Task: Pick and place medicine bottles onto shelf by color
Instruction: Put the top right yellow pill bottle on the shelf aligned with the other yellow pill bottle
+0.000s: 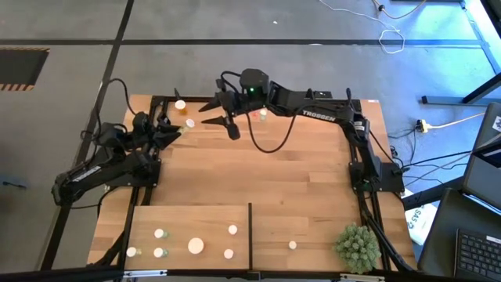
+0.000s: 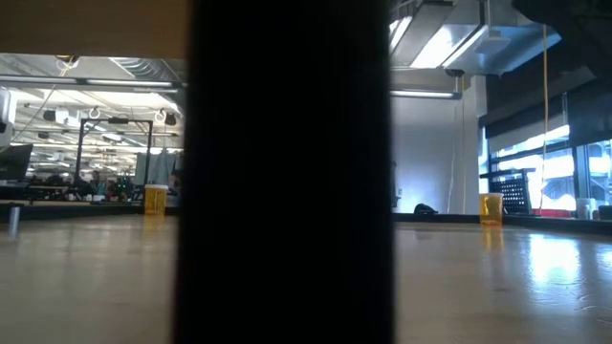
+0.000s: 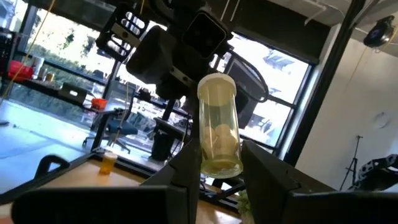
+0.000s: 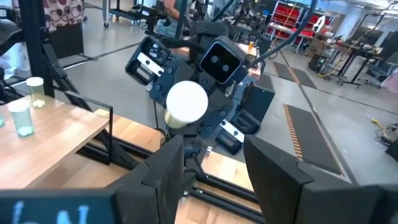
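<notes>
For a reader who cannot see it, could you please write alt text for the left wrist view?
A pale greenish bottle with a white cap stands upright, gripped low between the left gripper jaws. Close behind it is the dark wrist camera housing of the right arm. Farther off, a small orange bottle stands on the table's edge, with bright windows beyond.

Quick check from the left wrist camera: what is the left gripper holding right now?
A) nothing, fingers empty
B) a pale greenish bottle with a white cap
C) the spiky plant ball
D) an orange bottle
B: in the left wrist view the left gripper has its fingers closed on a pale greenish bottle with a white cap, standing upright between them.
</notes>
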